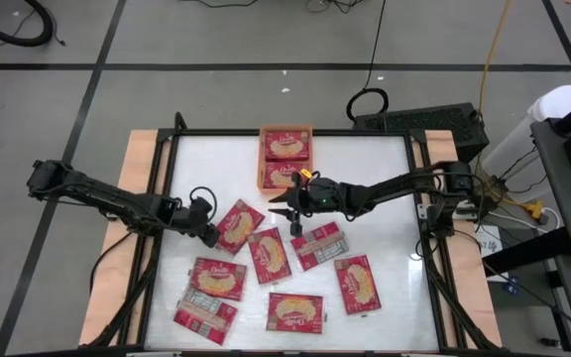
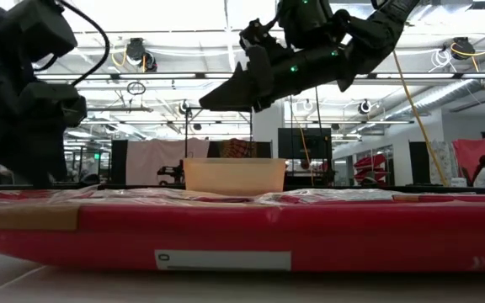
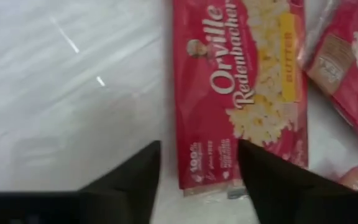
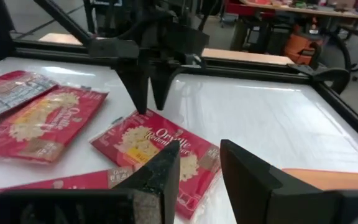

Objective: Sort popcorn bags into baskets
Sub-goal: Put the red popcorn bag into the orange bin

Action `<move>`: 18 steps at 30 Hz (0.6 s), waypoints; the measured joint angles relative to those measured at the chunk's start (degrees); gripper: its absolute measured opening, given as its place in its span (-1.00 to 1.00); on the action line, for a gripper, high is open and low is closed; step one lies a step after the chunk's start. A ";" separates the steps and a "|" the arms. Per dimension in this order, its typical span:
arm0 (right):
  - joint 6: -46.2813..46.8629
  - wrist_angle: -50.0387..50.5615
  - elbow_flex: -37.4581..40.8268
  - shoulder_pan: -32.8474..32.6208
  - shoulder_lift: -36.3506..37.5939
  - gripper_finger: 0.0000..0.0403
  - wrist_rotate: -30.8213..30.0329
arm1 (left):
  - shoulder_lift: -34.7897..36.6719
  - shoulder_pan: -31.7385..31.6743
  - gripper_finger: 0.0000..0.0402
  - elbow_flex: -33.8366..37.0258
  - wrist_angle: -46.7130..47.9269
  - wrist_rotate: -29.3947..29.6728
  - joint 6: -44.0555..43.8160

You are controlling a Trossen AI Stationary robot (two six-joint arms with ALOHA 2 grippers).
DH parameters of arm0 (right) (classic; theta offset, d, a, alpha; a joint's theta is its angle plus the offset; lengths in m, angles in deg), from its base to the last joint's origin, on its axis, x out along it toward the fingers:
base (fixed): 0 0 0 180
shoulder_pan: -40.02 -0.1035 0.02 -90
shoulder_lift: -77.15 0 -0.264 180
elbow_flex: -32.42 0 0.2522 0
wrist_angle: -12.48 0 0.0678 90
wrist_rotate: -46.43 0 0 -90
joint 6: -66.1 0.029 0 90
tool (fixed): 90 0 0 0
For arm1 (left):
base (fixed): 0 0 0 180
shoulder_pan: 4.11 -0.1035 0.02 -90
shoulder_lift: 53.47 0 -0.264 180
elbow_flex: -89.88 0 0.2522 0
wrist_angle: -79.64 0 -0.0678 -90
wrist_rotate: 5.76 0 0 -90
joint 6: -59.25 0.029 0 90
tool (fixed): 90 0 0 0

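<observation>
Several red popcorn bags lie flat on the white table. The orange tray (image 1: 263, 159) at the far middle holds two bags (image 1: 285, 146). My left gripper (image 1: 212, 230) is open and points down at the end of one bag (image 1: 238, 226), which also shows in the left wrist view (image 3: 241, 81). One finger (image 3: 145, 180) stands beside the bag's long edge and the other (image 3: 266, 180) over its end. My right gripper (image 1: 282, 208) is open and empty, raised above the table between the tray and the bags, as the low view (image 2: 217, 97) shows. My left gripper comes at the bag's end (image 3: 210, 180) from above, fingers pointing down, as the right wrist view (image 4: 153, 102) shows. I cannot tell whether the fingertips touch the bag. The bag lies flat on the table.
Other bags lie toward the near side (image 1: 271, 255), (image 1: 317, 245), (image 1: 358, 283), (image 1: 218, 279), (image 1: 295, 311), and one shows its greyish back (image 1: 204, 315). A dark frame (image 1: 167, 198) edges the table. Bare table lies at the far left and right.
</observation>
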 joint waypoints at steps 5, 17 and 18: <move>-1.29 -0.05 0.01 0.46 0.24 -0.45 1.60 | 0.43 -0.43 0.45 5.60 -8.74 -0.90 -3.00; -2.31 -1.33 0.01 0.59 0.21 -0.46 1.40 | 0.08 -0.09 -0.88 17.11 -34.20 -1.10 7.01; -2.31 -1.75 0.04 0.49 0.21 -0.46 1.40 | 0.05 -0.09 -0.91 17.12 -34.28 -0.35 7.73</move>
